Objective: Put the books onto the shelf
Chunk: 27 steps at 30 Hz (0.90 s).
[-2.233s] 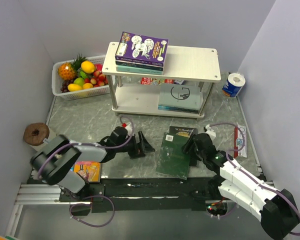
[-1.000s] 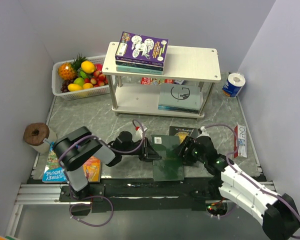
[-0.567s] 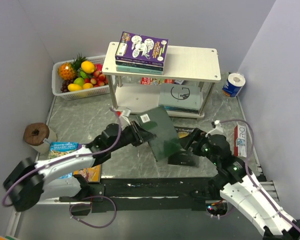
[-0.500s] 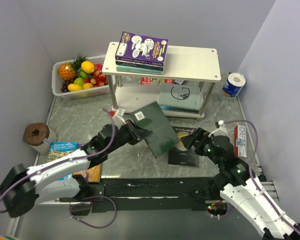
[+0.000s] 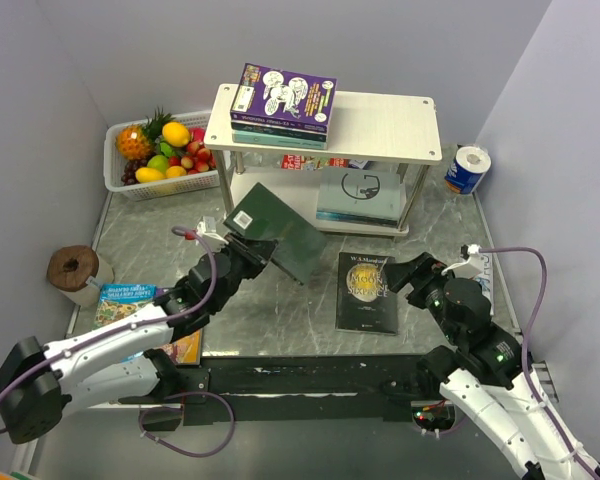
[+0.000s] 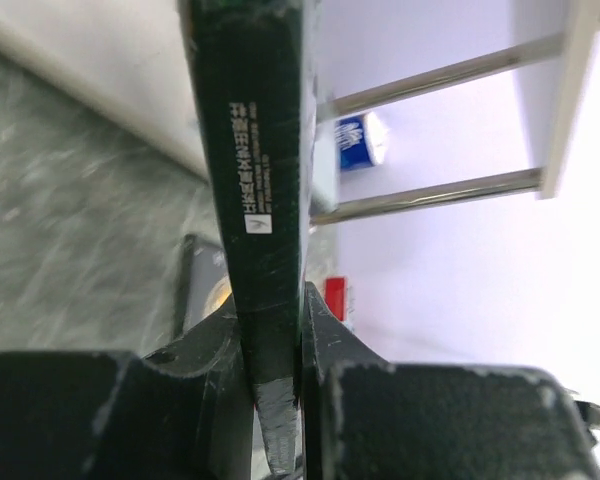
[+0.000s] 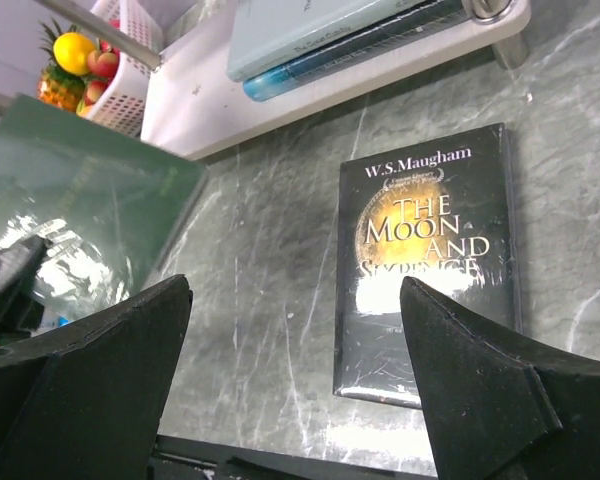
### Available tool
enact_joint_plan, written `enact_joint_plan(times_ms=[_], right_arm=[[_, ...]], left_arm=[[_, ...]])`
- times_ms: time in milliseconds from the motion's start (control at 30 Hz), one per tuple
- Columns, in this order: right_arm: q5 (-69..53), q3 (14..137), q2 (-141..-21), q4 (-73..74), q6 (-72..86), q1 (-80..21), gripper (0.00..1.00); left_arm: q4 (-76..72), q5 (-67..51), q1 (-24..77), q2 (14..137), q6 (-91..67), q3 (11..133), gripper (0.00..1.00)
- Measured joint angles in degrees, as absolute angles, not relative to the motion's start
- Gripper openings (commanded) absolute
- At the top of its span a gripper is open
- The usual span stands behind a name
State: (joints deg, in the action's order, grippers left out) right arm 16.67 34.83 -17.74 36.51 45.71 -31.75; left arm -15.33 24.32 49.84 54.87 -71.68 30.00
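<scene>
Dark green book [image 5: 280, 240] pinched in the left gripper [image 5: 246, 250], aloft at seven o'clock from the shelf [image 5: 380, 125]; right gripper [image 5: 402, 277] gapes wide by the black book [image 5: 368, 295].

We see the right fingers [image 7: 110, 370] spread wide apart, with nothing between them, above the grey marbled tabletop [image 7: 270, 300]. A black book [image 7: 425, 270] with a gold circle and the title "The Moon and Sixpence" lies flat on the tabletop, nearer the right-hand finger. At left, a dark green book [image 7: 90, 190] is tilted and raised off the tabletop. Along the top runs the lower board of the shelf [image 7: 210, 100], carrying a pale blue book [image 7: 310, 25] laid flat. A white basket [image 7: 130, 70] of fruit [image 7: 75, 50] sits at top left.
</scene>
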Motion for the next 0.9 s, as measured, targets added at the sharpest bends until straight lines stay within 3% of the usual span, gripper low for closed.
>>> enact_joint_plan(times_ms=[267,500,733,900], right_arm=[[17.5,34.0,-17.5,35.8,45.8,-31.7,0.92],[19.3,31.8,-14.3,35.2,46.0,-31.7,0.92],[20.3,31.7,-13.5,33.0,45.7,-31.7,0.92],[20.3,31.7,-13.9,31.7,45.1,-31.7,0.92]], left_arm=[[-41.7,25.5,49.8,63.5,-67.1,27.4,0.01],[-62.5,26.4,49.5,78.8,-65.0,26.8,0.01],[-66.1,26.4,49.3,96.8,-63.6,30.9,0.01],[-66.7,25.9,48.9,100.5,-63.2,35.1,0.01]])
